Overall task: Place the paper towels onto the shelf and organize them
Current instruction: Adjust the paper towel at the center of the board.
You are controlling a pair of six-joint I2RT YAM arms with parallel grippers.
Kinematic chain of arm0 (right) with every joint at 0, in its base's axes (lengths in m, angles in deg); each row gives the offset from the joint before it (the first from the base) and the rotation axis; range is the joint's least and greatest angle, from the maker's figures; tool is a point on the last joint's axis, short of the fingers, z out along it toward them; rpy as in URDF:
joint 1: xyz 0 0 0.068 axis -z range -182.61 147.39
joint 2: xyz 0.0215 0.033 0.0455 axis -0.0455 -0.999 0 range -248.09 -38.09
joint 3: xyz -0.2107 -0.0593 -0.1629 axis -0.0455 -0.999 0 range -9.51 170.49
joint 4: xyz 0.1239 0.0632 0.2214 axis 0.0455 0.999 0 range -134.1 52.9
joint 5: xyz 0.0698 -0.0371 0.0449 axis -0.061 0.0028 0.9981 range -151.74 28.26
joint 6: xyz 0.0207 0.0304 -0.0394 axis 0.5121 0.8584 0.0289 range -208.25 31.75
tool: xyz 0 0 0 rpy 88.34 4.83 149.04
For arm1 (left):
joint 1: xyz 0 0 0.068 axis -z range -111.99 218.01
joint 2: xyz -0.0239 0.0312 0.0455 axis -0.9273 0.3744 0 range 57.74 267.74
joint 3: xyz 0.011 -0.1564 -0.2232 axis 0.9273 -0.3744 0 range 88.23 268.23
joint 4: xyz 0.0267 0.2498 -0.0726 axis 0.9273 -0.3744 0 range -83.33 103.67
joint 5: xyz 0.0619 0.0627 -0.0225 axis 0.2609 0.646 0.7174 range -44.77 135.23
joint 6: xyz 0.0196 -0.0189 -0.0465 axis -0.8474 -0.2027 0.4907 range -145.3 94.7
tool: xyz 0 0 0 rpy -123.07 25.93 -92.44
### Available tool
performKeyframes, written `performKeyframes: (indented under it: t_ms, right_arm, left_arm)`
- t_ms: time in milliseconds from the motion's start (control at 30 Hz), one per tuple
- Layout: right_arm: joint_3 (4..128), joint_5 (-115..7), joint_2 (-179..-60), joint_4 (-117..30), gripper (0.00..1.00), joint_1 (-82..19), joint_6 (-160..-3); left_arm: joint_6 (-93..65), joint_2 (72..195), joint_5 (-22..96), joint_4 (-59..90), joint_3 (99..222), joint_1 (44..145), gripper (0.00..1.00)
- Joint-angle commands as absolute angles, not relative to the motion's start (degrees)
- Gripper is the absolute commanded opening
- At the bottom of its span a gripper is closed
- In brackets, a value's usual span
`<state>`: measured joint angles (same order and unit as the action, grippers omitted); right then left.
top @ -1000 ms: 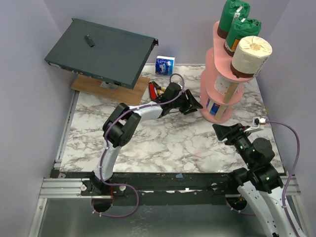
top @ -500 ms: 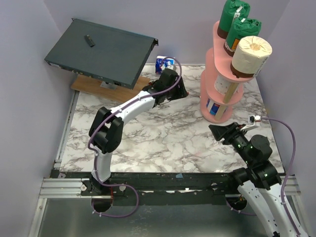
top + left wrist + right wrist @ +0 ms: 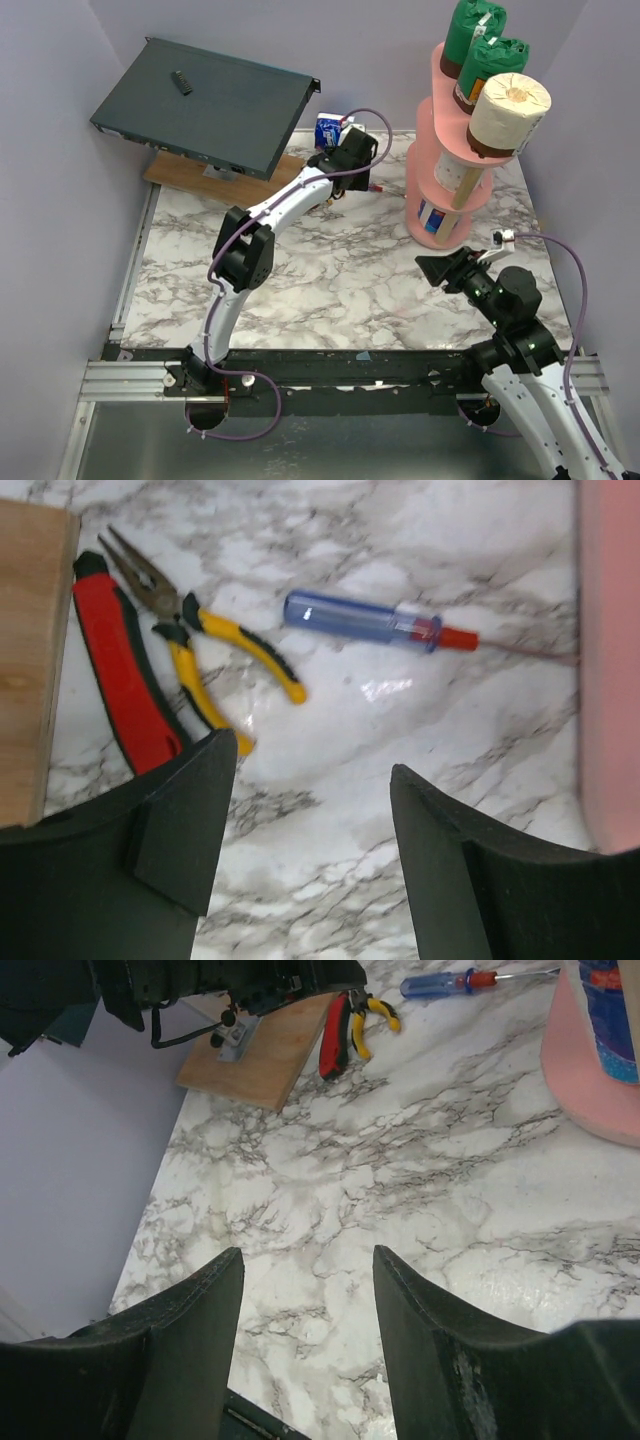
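Left gripper: jaws parted and empty, hanging over the yellow-and-black-handled pliers and a screwdriver at the far side of the table, close beside the shelf. The right gripper is likewise parted and empty, near the shelf's foot. The shelf already carries several paper towels, while one blue-and-white roll sits by the back wall just beyond the left wrist, partly hidden, so its pose is uncertain. Judged step: reaching for that roll, which calls for carrying the jaws past the tools and squarely over it before closing.
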<state>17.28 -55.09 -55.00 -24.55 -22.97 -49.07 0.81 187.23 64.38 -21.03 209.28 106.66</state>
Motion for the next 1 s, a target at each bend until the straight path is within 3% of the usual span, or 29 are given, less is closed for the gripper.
performKeyframes:
  t_ms: [0,567,833,967]
  right_arm:
    - [16.23,-52.18,-56.43,-26.71,0.57,-23.51,-50.78]
    - [15.38,-51.34,-72.0,-35.2,0.57,-25.93,-48.37]
    - [18.54,-73.23,-84.86,-42.22,0.59,-48.24,-47.28]
    - [21.62,-75.15,-95.33,-48.86,0.6,-50.15,-46.65]
  left_arm:
    - [-2.32,179.17,66.47,-17.74,200.31,107.97,0.68]
    - [8.08,134.77,69.56,-10.0,157.42,117.64,0.68]
    - [12.03,116.83,73.11,-12.73,144.62,122.72,0.68]
    - [13.34,107.25,73.61,-13.12,137.71,123.59,0.68]
